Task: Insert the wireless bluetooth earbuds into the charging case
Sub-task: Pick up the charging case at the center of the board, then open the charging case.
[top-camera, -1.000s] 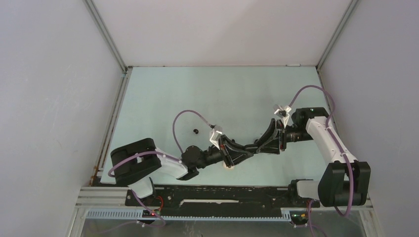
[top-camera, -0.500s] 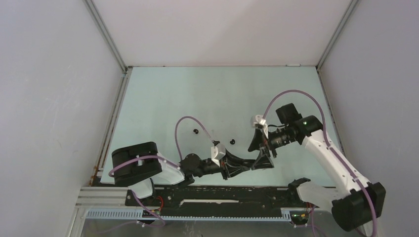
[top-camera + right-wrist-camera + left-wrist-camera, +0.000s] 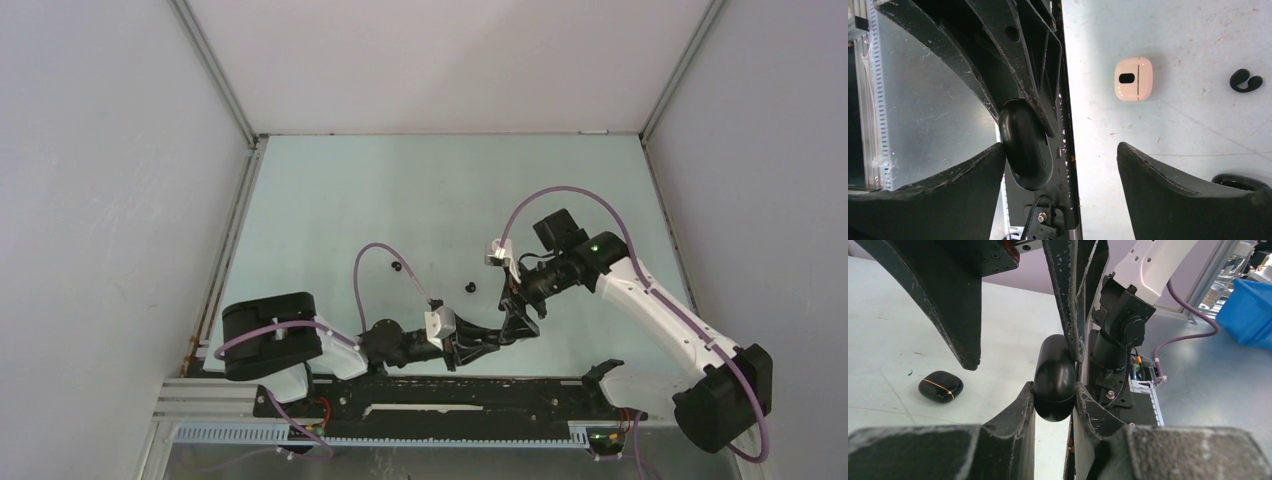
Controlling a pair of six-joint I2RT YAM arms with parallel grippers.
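— Top view: where are the buds?
— Two buds (image 3: 470, 287) are seen loose on the table (image 3: 330, 200), beyond the right jaws; that arm is nearer.
— Left wrist?
— A black case (image 3: 1054, 377) is clenched in the left jaws, long axis along them.
— Right wrist?
— Right jaws spread, the case just inside one; opened and brought closer than before.

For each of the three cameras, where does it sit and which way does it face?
Top external: fixed above and behind the bases, facing down on the table; left arm and right arm both show.
Left wrist: on the left arm, facing along the left fingers, shut on the black case; the right fingers reach in from above.
Right wrist: on the right arm, facing down past its open fingers at a cream case and an earbud.
Shared: both wrist views show the black case.
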